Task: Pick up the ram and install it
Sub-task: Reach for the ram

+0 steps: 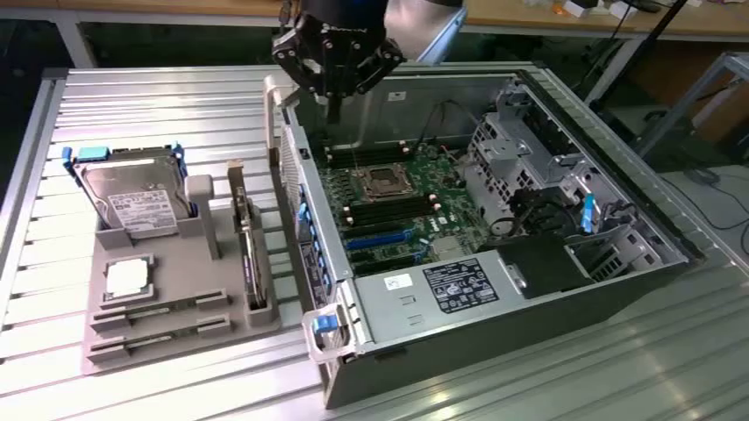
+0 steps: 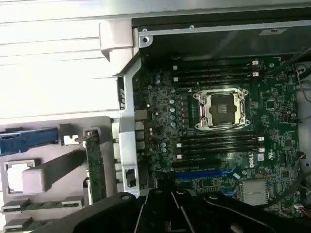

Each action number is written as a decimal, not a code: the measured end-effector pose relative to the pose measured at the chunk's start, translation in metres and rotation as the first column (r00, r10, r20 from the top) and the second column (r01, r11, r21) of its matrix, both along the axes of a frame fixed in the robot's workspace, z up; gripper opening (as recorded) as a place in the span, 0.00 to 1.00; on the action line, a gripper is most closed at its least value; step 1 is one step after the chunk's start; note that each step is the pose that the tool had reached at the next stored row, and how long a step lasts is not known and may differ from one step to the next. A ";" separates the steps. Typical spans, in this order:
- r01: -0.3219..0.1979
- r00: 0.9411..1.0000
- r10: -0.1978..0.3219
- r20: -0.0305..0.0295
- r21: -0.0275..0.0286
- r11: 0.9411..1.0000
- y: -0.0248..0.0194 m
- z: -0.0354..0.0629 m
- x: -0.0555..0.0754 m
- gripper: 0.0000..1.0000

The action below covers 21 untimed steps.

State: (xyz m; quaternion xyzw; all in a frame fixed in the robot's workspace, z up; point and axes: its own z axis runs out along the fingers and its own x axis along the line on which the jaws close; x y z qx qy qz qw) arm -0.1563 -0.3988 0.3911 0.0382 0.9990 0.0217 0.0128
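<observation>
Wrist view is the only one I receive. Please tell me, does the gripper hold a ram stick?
Observer: No. The gripper is shut on nothing, above the computer case, at its rim on the exterior view's left.
Operator: Where are the ram sticks then?
Observer: Both ram sticks lie in the gray tray, at the end nearest the exterior camera.
Operator: What stands at the other end?
Observer: A hard drive, upright.

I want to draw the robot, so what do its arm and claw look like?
The gripper is black and chunky, with angled link bars that narrow toward a thin tip and small pale lettering on its body. The arm above it is rounded and silver-grey.
</observation>
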 end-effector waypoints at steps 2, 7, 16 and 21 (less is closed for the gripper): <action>0.000 1.000 0.000 0.000 0.000 1.000 -0.0007 -0.0005 -0.022 0.10; 0.000 1.000 0.000 0.000 0.001 1.000 -0.0055 -0.0047 -0.071 0.10; 0.000 1.000 0.000 0.000 0.001 1.000 -0.0146 -0.0091 -0.135 0.10; 0.000 1.000 0.000 0.000 0.001 1.000 -0.0147 -0.0080 -0.167 0.10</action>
